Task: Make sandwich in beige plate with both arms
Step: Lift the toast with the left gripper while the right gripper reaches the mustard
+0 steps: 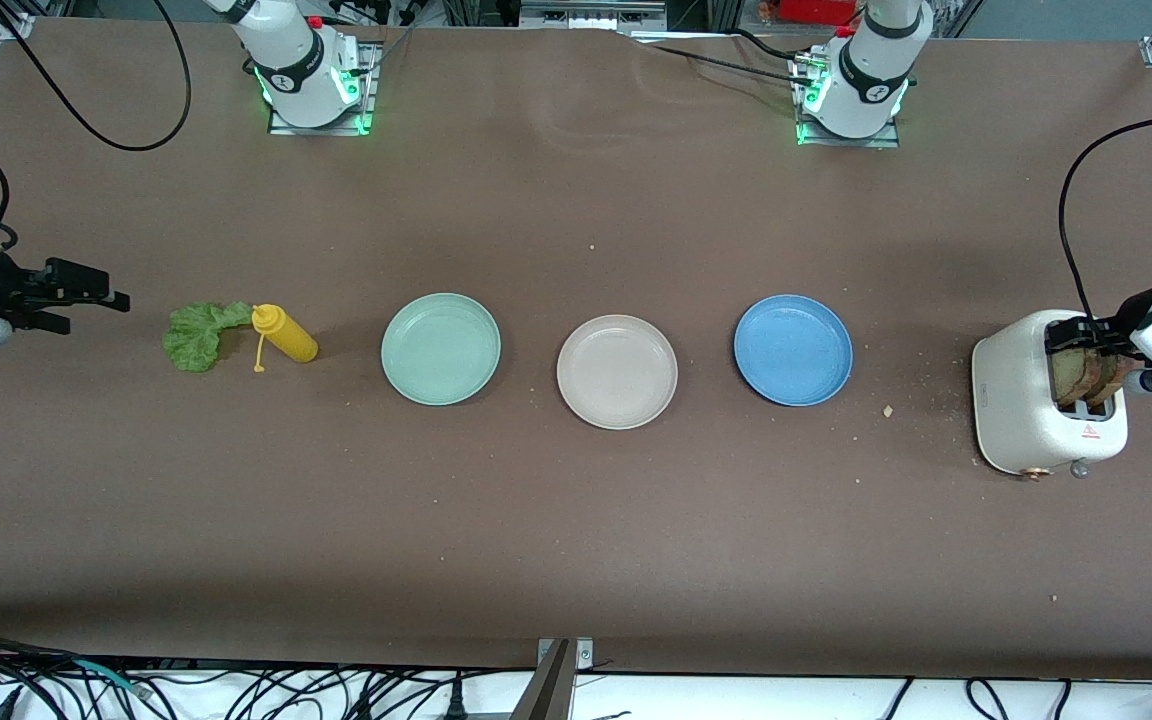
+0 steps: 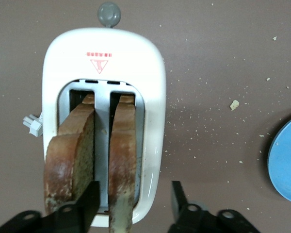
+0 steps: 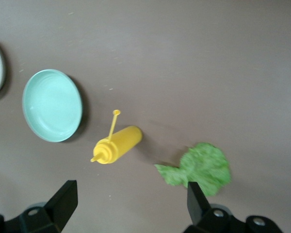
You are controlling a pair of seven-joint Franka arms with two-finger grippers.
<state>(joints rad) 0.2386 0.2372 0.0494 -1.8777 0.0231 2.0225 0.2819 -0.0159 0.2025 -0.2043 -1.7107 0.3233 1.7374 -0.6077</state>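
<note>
Front view: empty round beige plate [image 1: 617, 371] sits mid-tabletop between mint and blue plates, left end effector [image 1: 1086, 352] at the white toaster [image 1: 1048, 405]; left wrist: fingers part-open straddling one brown toast slice [image 2: 122, 160], apparently to pull it; right wrist: right end effector [image 3: 128, 206] wide open, empty, over green lettuce leaf [image 3: 202, 165].

Brown table [image 1: 576, 520]: lettuce [image 1: 198, 335], bottle [image 1: 285, 333], 3 plates [image 1: 617, 371], toaster [image 1: 1021, 405]
</note>
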